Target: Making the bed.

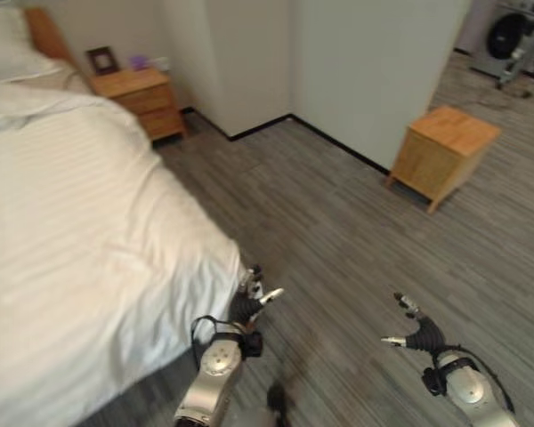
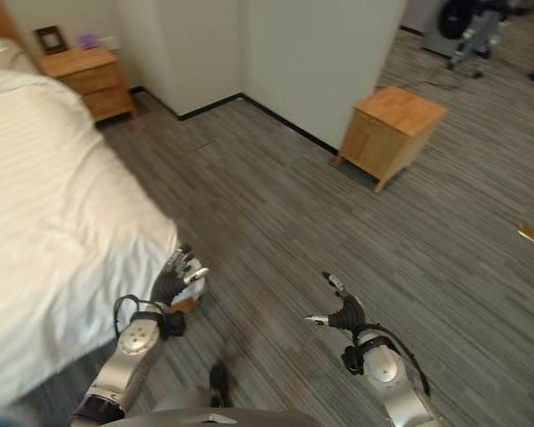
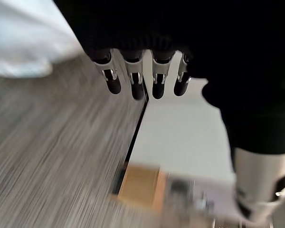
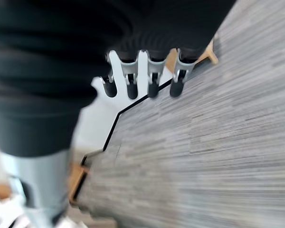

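Bed (image 1: 71, 267) fills left of frame, white duvet (image 1: 116, 222) draped over its corner. Left hand (image 1: 249, 301) beside that corner, fingers relaxed, empty. Right hand (image 1: 416, 331) lower right, spread, empty. Risk: left grab catches only air.

Overall light: soft, even indoor brightness across both head views.
Brightest area: the white duvet (image 1: 80, 240), nearly washed out, its stripes faint.
Shadows: a dim patch under the wooden cabinet (image 1: 445, 151) on the floor (image 1: 338, 231).
Blur, head views: slight softness toward the far corners.
Blur, wrist views: strong streaking on floor and wall; the left hand (image 3: 133, 76) and right hand (image 4: 142, 78) are fairly crisp.
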You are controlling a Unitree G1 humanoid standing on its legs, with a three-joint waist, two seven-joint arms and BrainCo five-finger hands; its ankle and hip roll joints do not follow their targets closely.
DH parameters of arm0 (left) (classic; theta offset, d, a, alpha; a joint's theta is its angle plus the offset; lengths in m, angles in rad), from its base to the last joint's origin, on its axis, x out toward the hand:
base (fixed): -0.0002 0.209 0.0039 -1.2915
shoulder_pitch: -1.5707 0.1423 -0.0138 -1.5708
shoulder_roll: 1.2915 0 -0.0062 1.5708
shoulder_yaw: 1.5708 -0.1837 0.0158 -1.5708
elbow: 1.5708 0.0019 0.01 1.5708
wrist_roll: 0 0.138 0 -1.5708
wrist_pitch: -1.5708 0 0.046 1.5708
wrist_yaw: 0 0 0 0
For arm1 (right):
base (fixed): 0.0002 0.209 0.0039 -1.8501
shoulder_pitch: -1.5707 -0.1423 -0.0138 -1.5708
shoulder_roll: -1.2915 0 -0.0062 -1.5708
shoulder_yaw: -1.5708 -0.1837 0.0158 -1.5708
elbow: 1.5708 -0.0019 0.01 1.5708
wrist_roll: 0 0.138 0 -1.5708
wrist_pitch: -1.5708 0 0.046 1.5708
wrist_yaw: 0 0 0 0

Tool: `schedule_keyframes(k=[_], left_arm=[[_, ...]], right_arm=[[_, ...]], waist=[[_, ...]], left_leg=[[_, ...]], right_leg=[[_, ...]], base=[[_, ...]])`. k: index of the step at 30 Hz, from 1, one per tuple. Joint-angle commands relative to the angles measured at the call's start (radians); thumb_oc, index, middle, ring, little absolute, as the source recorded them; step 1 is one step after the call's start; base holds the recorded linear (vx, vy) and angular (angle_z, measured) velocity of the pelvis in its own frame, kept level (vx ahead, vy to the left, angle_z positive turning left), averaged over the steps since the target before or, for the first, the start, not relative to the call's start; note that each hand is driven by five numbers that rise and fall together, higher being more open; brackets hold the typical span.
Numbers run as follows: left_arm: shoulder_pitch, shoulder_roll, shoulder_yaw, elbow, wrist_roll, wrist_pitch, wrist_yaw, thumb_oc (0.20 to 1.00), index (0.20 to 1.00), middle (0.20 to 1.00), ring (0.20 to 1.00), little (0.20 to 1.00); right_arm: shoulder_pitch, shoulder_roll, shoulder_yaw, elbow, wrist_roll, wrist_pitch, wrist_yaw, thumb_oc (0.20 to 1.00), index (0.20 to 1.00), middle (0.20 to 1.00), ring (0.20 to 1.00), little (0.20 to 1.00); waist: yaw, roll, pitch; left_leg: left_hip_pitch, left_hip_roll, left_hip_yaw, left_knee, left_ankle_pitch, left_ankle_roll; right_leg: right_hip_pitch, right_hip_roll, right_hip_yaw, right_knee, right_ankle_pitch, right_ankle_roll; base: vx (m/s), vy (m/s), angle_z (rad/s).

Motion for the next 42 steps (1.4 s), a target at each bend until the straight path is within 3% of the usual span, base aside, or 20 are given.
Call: schedule_keyframes(k=[1,3,4,7,12,14,15,16,19,22,24,26,27,33,35,36,37,39,40,42], left_arm=[[-0.02,0.067,0.054,-0.078,0.003,-0.04,0.009,1.0,1.0,1.0,1.0,1.0],[-0.016,0.074,0.062,-0.074,0.004,-0.04,-0.002,1.0,1.0,1.0,1.0,1.0],[-0.001,0.074,0.082,-0.066,0.01,-0.039,-0.01,1.0,1.0,1.0,1.0,1.0],[0.01,0.07,0.109,-0.045,0.021,-0.04,-0.015,1.0,1.0,1.0,1.0,1.0],[0.022,0.064,0.113,-0.039,0.025,-0.048,-0.015,1.0,1.0,1.0,1.0,1.0],[0.028,0.046,0.106,-0.043,0.016,-0.052,-0.008,1.0,1.0,1.0,1.0,1.0],[0.027,0.047,0.106,-0.043,0.016,-0.052,-0.008,1.0,1.0,1.0,1.0,1.0],[0.027,0.04,0.109,-0.045,-0.004,-0.045,-0.007,1.0,1.0,1.0,1.0,1.0],[0.012,0.037,0.101,-0.067,-0.053,-0.045,-0.018,1.0,1.0,1.0,1.0,1.0],[0.024,0.022,0.111,-0.064,-0.084,-0.045,-0.017,1.0,1.0,1.0,1.0,1.0],[0.075,0.013,0.125,-0.083,-0.081,-0.052,-0.027,1.0,1.0,1.0,1.0,1.0],[0.115,-0.008,0.128,-0.087,-0.072,-0.051,-0.036,1.0,1.0,1.0,1.0,1.0],[0.118,-0.009,0.128,-0.084,-0.069,-0.049,-0.035,1.0,1.0,1.0,1.0,1.0],[0.151,0.005,0.146,-0.075,-0.055,-0.046,-0.016,1.0,1.0,1.0,1.0,1.0],[0.176,0.026,0.159,-0.081,-0.045,-0.047,-0.002,1.0,1.0,1.0,1.0,1.0],[0.167,0.044,0.157,-0.079,-0.015,-0.036,0.001,1.0,1.0,1.0,1.0,1.0],[0.158,0.056,0.152,-0.072,0.005,-0.027,0.013,1.0,1.0,1.0,1.0,1.0],[0.131,0.089,0.153,-0.072,0.017,-0.024,0.026,1.0,1.0,1.0,1.0,1.0],[0.106,0.103,0.148,-0.072,0.019,-0.028,0.031,1.0,1.0,1.0,1.0,1.0],[0.093,0.106,0.142,-0.078,0.018,-0.031,0.024,1.0,1.0,1.0,1.0,1.0]], right_arm=[[-0.13,0.007,-0.08,0.023,-0.018,-0.034,-0.017,1.0,1.0,1.0,1.0,1.0],[-0.123,0.011,-0.085,0.01,-0.004,-0.038,-0.013,1.0,1.0,1.0,1.0,1.0],[-0.108,0.013,-0.088,0.004,0.005,-0.04,-0.011,1.0,1.0,1.0,1.0,1.0],[-0.093,0.016,-0.09,-0.006,-0.011,-0.034,-0.004,1.0,1.0,1.0,1.0,1.0],[-0.043,0.012,-0.1,-0.016,-0.046,-0.024,0.008,1.0,1.0,1.0,1.0,1.0],[-0.047,-0.014,-0.092,0.009,-0.04,-0.031,0.009,1.0,1.0,1.0,1.0,1.0],[-0.048,-0.014,-0.092,0.01,-0.04,-0.031,0.009,1.0,1.0,1.0,1.0,1.0],[-0.062,-0.026,-0.082,0.004,-0.04,-0.027,0.003,1.0,1.0,1.0,1.0,1.0],[-0.086,-0.06,-0.074,-0.014,-0.033,-0.031,-0.014,1.0,1.0,1.0,1.0,1.0],[-0.127,-0.072,-0.061,-0.005,-0.046,-0.023,-0.011,1.0,1.0,1.0,1.0,1.0],[-0.147,-0.058,-0.043,0.005,-0.042,-0.028,-0.002,1.0,1.0,1.0,1.0,1.0],[-0.171,-0.044,-0.011,0.027,-0.069,-0.036,0.006,1.0,1.0,1.0,1.0,1.0],[-0.179,-0.038,-0.004,0.026,-0.075,-0.035,0.002,1.0,1.0,1.0,1.0,1.0],[-0.23,-0.022,0.025,0.042,-0.075,-0.034,-0.004,1.0,1.0,1.0,1.0,1.0],[-0.221,-0.002,0.027,0.041,-0.084,-0.032,-0.001,1.0,1.0,1.0,1.0,1.0],[-0.211,0.013,0.02,0.036,-0.096,-0.029,-0.007,1.0,1.0,1.0,1.0,1.0],[-0.191,0.028,0.004,0.04,-0.108,-0.022,-0.02,1.0,1.0,1.0,1.0,1.0],[-0.187,0.046,-0.011,0.054,-0.105,-0.016,-0.04,1.0,1.0,1.0,1.0,1.0],[-0.156,0.051,-0.036,0.065,-0.095,-0.011,-0.058,1.0,1.0,1.0,1.0,1.0],[-0.125,0.053,-0.051,0.064,-0.081,-0.005,-0.057,1.0,1.0,1.0,1.0,1.0]], waist=[[0.068,0.009,0.02],[0.053,0.009,0.025],[0.036,-0.001,0.02],[0.016,-0.005,0.006],[-0.014,0.006,-0.025],[0.002,0.013,-0.018],[-0.002,0.01,-0.02],[0.015,0.002,-0.007],[0.06,-0.023,0.044],[0.091,-0.017,0.05],[0.128,-0.023,0.025],[0.152,0.001,-0.014],[0.159,-0.001,-0.023],[0.201,-0.018,-0.063],[0.226,-0.041,-0.087],[0.236,-0.067,-0.086],[0.219,-0.086,-0.071],[0.189,-0.05,-0.044],[0.125,-0.016,-0.019],[0.088,-0.002,-0.008]], left_leg=[[0.022,0.039,0.026,-0.061,0.055,-0.087],[0.073,0.033,0.006,-0.065,0.016,-0.104],[0.124,0.026,-0.014,-0.065,-0.031,-0.125],[0.194,0.034,-0.04,-0.065,-0.089,-0.156],[0.28,0.073,-0.122,-0.001,-0.136,-0.176],[0.167,0.104,-0.151,0.416,0.041,-0.225],[0.159,0.101,-0.157,0.421,0.042,-0.225],[0.065,0.115,-0.152,0.572,0.129,-0.231],[-0.096,0.171,-0.056,0.762,0.124,-0.218],[-0.158,0.182,0.018,0.662,0.09,-0.227],[-0.207,0.106,0.069,0.453,0.04,-0.191],[-0.197,0.106,0.186,0.069,0.154,-0.193],[-0.183,0.104,0.193,0.009,0.165,-0.204],[-0.249,0.153,0.238,-0.062,0.233,-0.23],[-0.233,0.124,0.204,-0.065,0.237,-0.193],[-0.207,0.077,0.186,-0.065,0.204,-0.151],[-0.135,0.028,0.189,-0.065,0.126,-0.099],[-0.059,0.052,0.206,-0.065,0.101,-0.078],[0.033,0.058,0.17,-0.065,0.043,-0.086],[0.088,0.059,0.14,-0.065,0.014,-0.103]], right_leg=[[0.169,-0.031,-0.05,-0.325,0.209,0.023],[0.136,-0.017,-0.07,-0.477,0.158,-0.015],[0.143,-0.001,-0.076,-0.735,0.186,-0.031],[0.069,-0.028,-0.058,-0.949,0.275,-0.001],[0.073,-0.033,0.009,-0.918,0.317,0.002],[0.176,-0.008,-0.028,-0.92,0.318,-0.063],[0.173,-0.011,-0.031,-0.921,0.32,-0.063],[0.228,0.003,-0.051,-0.927,0.292,-0.102],[0.349,0.013,-0.096,-0.949,0.223,-0.148],[0.395,-0.006,-0.129,-0.949,0.187,-0.129],[0.435,-0.006,-0.136,-0.949,0.152,-0.11],[0.504,0.038,-0.17,-0.949,0.092,-0.091],[0.529,0.043,-0.172,-0.949,0.072,-0.087],[0.645,0.039,-0.216,-0.949,0.032,-0.058],[0.669,0.005,-0.216,-0.887,0.039,-0.025],[0.617,-0.047,-0.201,-0.683,0.119,0.006],[0.509,-0.11,-0.158,-0.406,0.334,0.065],[0.38,-0.15,-0.136,-0.244,0.423,0.065],[0.228,-0.141,-0.128,-0.304,0.315,0.023],[0.188,-0.121,-0.152,-0.413,0.25,-0.001]], base=[[0.52,0.049,0.52],[0.65,-0.042,0.7],[0.6,-0.093,0.74],[0.58,-0.11,0.63],[0.59,-0.145,0.88],[0.63,-0.314,1.32],[0.29,-0.281,1.06],[0.26,-0.306,0.67],[0.4,-0.321,0.3],[0.35,-0.065,0.24],[0.62,0.012,-0.13],[0.78,0.082,-0.02],[0.63,0.059,0.31],[0.57,0.099,0.57],[0.66,0.201,0.54],[1.01,0.419,0.33],[0.95,0.409,0.47],[0.87,0.277,0.81],[0.79,0.15,0.68],[0.77,0.005,0.79]])
